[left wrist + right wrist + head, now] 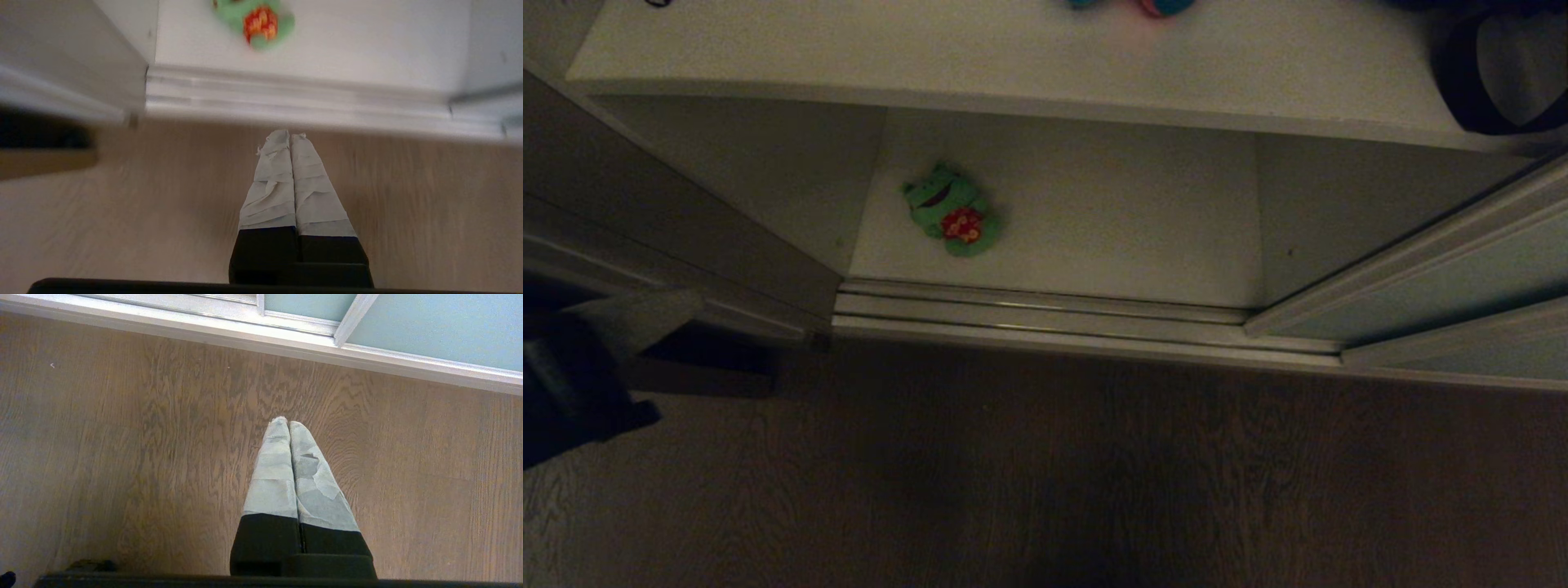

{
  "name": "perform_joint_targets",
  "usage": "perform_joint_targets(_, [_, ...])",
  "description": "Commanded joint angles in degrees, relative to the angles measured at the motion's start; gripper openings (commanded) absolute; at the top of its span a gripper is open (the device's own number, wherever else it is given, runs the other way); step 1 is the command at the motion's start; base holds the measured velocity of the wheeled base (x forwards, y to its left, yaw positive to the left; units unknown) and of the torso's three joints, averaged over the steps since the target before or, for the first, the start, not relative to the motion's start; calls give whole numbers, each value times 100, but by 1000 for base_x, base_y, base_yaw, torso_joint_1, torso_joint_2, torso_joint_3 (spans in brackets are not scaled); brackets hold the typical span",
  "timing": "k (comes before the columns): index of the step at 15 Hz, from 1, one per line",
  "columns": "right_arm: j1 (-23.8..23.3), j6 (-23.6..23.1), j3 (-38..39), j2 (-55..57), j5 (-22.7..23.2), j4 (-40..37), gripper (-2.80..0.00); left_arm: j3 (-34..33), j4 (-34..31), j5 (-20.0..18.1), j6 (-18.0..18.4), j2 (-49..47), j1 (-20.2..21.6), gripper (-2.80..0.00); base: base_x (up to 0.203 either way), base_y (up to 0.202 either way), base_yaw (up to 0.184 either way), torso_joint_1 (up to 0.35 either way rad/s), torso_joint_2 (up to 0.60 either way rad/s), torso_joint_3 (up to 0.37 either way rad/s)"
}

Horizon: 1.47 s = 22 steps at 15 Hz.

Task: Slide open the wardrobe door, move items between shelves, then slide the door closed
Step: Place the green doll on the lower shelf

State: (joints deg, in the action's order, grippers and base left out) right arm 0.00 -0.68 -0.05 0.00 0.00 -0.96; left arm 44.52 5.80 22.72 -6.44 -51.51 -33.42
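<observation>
Above the floor (122, 228), left pincer (289, 134) closed (empty); green toy (952, 214) on lower shelf (1111, 237)

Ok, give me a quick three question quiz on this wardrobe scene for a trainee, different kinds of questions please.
1. True or false: the green plush toy lies on the lower shelf.
2. Multiple choice: the left gripper is A) shut on the toy, B) shut and empty above the wooden floor, C) open inside the wardrobe.
3. Fill the blank: the right gripper is ____ , holding nothing, above the floor near the sliding wardrobe door.

Key: 1 true; 2 B; 3 shut.
</observation>
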Motion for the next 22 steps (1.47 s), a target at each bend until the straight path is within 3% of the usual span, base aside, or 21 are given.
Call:
perform_joint_targets(1, [0, -8, 4, 0, 0, 0, -280, 693, -1489, -72, 22, 791, -28, -280, 0, 0, 0, 0, 0, 0])
perform_joint_targets(3, [0, -2, -4, 0, 0, 0, -280, 1104, -1938, -259, 169, 739, -32, -280, 0, 0, 0, 0, 0, 0])
perform_joint_targets(12, [0, -11, -4, 0, 0, 0, -280, 2315, -2249, -453, 388, 238, -16, -280, 0, 0, 0, 0, 0, 0])
perform_joint_targets(17, [0, -6, 0, 0, 0, 0, -280, 1559, -2193, -485, 439, 332, -24, -280, 0, 0, 0, 0, 2, 33])
perform_joint_targets(22, [0, -2, -4, 0, 0, 0, -280, 1148, -2183, -768, 423, 261, -24, -280, 0, 0, 0, 2, 1, 185])
